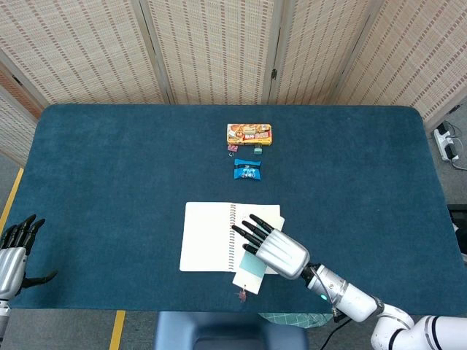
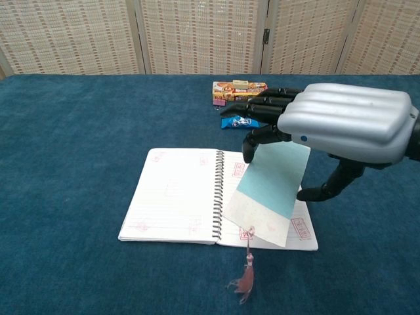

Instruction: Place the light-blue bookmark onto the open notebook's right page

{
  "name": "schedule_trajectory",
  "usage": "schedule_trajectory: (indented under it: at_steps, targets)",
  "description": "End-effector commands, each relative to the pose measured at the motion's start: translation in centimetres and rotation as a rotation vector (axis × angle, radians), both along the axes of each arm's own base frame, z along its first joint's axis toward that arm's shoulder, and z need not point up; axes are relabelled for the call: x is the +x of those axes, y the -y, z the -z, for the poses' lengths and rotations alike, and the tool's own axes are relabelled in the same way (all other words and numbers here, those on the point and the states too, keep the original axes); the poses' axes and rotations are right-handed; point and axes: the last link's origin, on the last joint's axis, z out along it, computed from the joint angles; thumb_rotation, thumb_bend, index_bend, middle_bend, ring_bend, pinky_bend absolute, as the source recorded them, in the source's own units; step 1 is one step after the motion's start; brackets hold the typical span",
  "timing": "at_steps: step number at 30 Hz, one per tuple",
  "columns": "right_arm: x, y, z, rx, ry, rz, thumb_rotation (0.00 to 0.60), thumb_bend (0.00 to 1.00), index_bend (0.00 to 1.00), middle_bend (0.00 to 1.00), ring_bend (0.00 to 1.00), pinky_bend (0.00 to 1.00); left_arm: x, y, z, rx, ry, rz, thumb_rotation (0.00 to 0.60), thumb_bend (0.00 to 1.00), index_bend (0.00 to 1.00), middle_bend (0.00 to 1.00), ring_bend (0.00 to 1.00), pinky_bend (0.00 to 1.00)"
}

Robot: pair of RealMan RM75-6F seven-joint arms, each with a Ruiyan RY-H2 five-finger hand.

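Observation:
The light-blue bookmark [image 2: 268, 190] hangs from my right hand [image 2: 341, 125], gripped by its upper end, with its pink tassel [image 2: 246, 279] dangling below. It hovers over the open notebook's right page [image 2: 262, 200]. In the head view the right hand [image 1: 277, 250] covers much of that page [image 1: 266, 219] and the bookmark [image 1: 251, 275] sticks out past the notebook's near edge. The spiral notebook [image 1: 208, 237] lies flat at the table's near centre. My left hand [image 1: 13, 248] rests open at the far left edge, holding nothing.
Behind the notebook lie a blue snack packet [image 1: 247, 170], an orange box [image 1: 249, 134] and small clips [image 1: 233, 149]. The dark blue table cloth [image 1: 109, 175] spreads widely to the left and right. Woven screens stand behind the table.

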Motion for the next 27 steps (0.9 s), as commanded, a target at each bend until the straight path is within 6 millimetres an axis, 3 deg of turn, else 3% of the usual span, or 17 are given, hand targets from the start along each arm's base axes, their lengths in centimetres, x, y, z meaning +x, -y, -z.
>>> schedule_trajectory:
  at_steps: [1,10,27]
  targets:
    - [-1.2,0.4,0.8,0.034,-0.019,-0.022,0.6,0.25,0.41,0.0,0.0,0.0,-0.1,-0.2,0.2,-0.01,-0.007,-0.012,0.6,0.11,0.03,0.0,0.0,0.0]
    - [-3.0,2.0,1.8,0.1,-0.137,-0.183,0.6,0.25,0.41,0.0,0.0,0.0,0.0,-0.7,0.9,-0.01,-0.017,-0.018,0.6,0.11,0.02,0.0,0.0,0.0]
    - [-3.6,6.5,4.7,0.093,-0.183,-0.336,0.6,0.25,0.41,0.0,0.0,0.0,-0.5,-1.5,1.2,-0.027,-0.014,-0.053,0.6,0.11,0.03,0.0,0.0,0.0]
